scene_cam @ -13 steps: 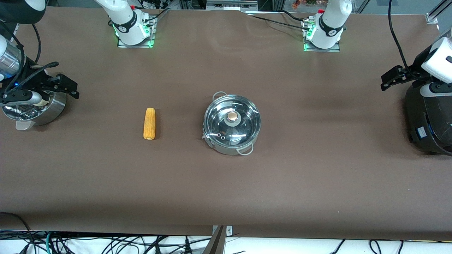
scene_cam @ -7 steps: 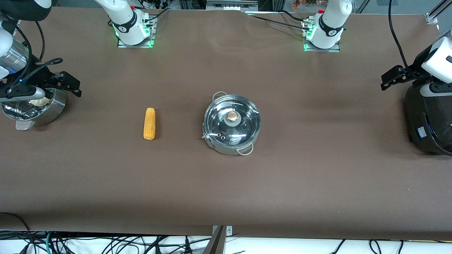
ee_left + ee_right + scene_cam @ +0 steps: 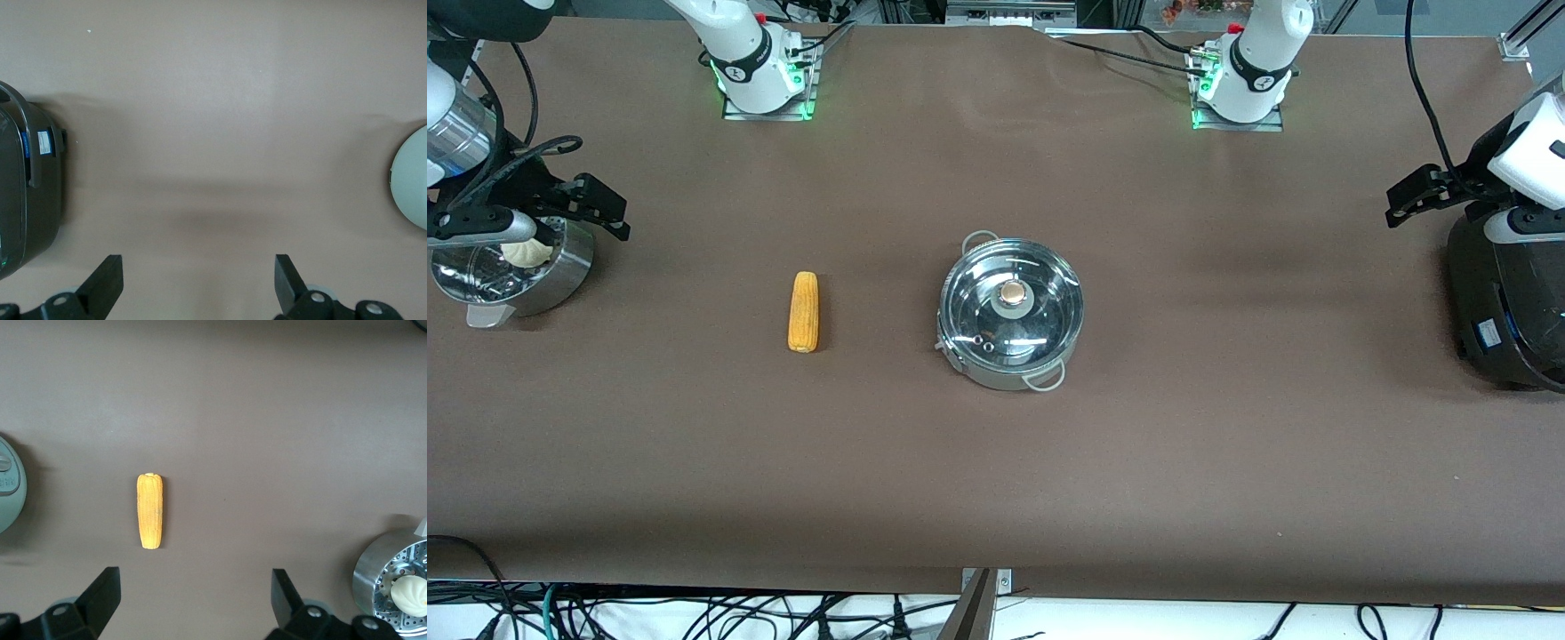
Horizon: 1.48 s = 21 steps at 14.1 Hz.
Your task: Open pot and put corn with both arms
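From my station I see the pot [image 3: 1011, 311] at the table's middle with its glass lid [image 3: 1011, 304] on, and the corn [image 3: 803, 311] lying on the brown table [image 3: 1138, 462] at the pot's nine o'clock in the front view, well apart from it. My right gripper [image 3: 193, 597] hangs spread wide and empty over the steamer pan [image 3: 511, 271] with its white bun [image 3: 525, 253] at the right arm's end. My left gripper [image 3: 199, 283], equally wide and empty, hangs over the black cooker [image 3: 1507, 302] at the left arm's end.
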Motion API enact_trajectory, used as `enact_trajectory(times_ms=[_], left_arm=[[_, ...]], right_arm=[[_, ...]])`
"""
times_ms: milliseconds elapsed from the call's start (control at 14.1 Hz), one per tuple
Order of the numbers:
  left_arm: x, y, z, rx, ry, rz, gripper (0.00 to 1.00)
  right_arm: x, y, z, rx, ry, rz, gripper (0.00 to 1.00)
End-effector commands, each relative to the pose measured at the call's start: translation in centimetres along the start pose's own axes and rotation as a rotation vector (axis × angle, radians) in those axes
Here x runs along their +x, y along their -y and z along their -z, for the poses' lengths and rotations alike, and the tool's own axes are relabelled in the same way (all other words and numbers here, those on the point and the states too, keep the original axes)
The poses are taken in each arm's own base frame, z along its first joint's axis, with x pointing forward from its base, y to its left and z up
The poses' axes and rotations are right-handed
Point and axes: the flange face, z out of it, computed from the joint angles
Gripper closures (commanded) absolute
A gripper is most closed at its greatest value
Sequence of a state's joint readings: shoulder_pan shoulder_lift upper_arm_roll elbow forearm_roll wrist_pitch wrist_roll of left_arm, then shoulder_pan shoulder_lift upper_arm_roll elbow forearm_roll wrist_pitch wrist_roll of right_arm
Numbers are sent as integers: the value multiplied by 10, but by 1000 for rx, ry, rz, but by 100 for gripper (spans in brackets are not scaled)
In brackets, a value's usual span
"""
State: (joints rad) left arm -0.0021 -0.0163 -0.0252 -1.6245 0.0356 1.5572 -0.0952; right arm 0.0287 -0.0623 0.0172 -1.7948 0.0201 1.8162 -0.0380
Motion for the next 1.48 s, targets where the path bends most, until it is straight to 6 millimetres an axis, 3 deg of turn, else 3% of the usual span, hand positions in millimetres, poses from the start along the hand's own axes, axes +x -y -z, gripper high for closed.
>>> enact_trajectory(times_ms=[0,212,566,1131,1273,1414], left_arm=[[-7,1,3,-5,9,-3,0],[-8,1,4,-5,11,-3,0],[-8,1,4,-5,14,-5,0],[-9,1,4,-4,20,-14,0],[-10,-7,3,-3,26,-29,0],[-10,-36,-2,2,37,-74,0]], right_arm=[[3,2,6,5,-16,15,0],[2,2,7,5,2,15,0],[21,2,16,9,24,13,0],[21,1,13,14,36,12,0],[21,1,13,15,36,10,0],[21,1,13,15,36,10,0]])
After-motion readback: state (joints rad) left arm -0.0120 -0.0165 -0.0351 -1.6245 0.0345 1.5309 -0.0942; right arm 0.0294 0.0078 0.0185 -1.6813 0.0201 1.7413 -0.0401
